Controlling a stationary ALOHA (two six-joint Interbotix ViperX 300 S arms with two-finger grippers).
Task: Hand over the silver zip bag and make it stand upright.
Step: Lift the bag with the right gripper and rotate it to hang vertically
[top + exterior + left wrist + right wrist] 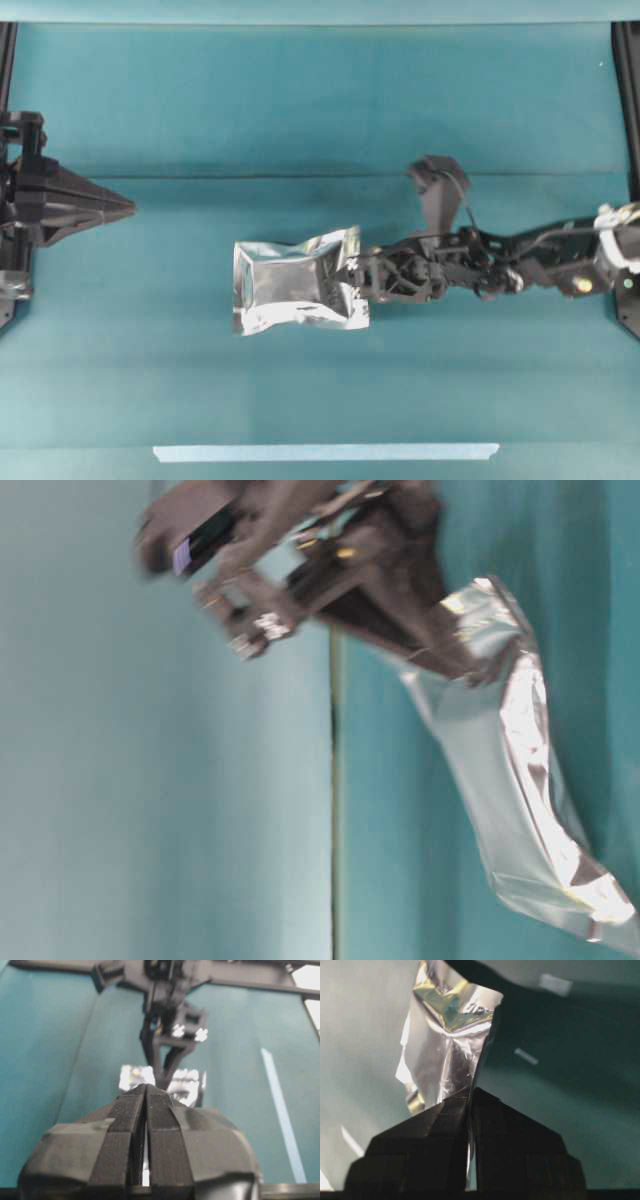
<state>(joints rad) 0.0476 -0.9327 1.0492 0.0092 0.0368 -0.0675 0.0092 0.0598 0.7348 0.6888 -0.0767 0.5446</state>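
On the far left of the overhead view the left end effector (125, 208) waits at the edge of the worktop (300, 110). Its two black fingers are pressed tight together with nothing between them. It points across at the bag, most likely because it is the one that will take the bag. It will need to open first.

In the middle is the bag (297, 280). It is shiny and full of crinkles. It is off the worktop, in the air, well apart from the left end effector. In the table-level view it looks long and droopy and hangs loose from the end that is held.

To the right of the bag is the right end effector (352, 276). Its fingers are pinched shut on one end of the bag, and the right wrist view shows the foil squeezed between them. Holding just that end leaves the far end sticking out, free for the other arm to grab.

Near the bottom edge of the worktop lies a thin pale strip of tape (325, 452). Nothing touches it.

The bag is not standing up yet.
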